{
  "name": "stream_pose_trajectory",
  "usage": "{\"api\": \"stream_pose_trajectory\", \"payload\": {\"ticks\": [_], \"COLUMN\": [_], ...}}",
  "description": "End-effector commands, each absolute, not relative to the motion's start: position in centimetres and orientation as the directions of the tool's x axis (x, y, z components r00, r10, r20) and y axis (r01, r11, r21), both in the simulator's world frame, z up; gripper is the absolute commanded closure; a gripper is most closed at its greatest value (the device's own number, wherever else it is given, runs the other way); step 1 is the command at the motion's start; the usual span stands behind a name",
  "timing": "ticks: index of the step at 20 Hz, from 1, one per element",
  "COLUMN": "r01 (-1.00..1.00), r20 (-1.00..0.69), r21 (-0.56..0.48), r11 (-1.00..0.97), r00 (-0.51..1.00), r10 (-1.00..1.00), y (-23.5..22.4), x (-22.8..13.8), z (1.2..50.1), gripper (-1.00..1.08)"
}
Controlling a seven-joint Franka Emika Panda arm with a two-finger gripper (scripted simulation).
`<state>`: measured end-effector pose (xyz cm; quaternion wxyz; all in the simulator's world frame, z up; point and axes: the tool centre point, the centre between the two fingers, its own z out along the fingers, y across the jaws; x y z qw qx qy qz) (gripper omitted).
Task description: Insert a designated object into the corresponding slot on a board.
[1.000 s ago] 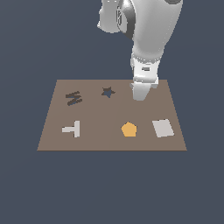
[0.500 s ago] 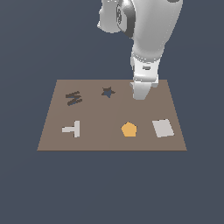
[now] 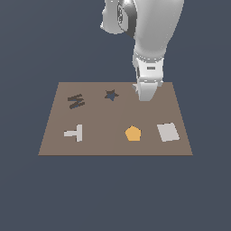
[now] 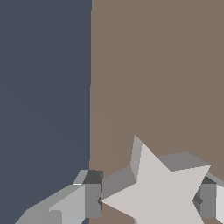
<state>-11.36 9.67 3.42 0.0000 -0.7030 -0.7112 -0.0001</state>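
I see gripper (image 4: 148, 202) jaws closed on star (image 4: 159, 192) | low over board (image 3: 54, 135) | slot (image 3: 111, 94) beside gripper

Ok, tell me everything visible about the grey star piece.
The grey star piece is a flat, light-grey five-pointed solid with a matte top and shaded side faces that give it some thickness. In the wrist view it lies over the brown board, near the board's edge, between the fingers of the end effector, which sit against its points on two sides. In the exterior view the arm hides it.
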Motion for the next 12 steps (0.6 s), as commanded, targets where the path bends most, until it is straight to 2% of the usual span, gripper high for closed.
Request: {"api": "stream_pose_trajectory", "payload": {"ticks": [1, 12], "r01": [0.998, 0.919], "r20": [0.0, 0.0], "r21": [0.001, 0.002], "r11": [0.066, 0.395], "r00": [-0.066, -0.395], "r10": [0.998, 0.919], "y": [9.4, 7.4], "x": [-11.6, -13.0], "z": [3.4, 3.6], "gripper": [1.08, 1.08]}}
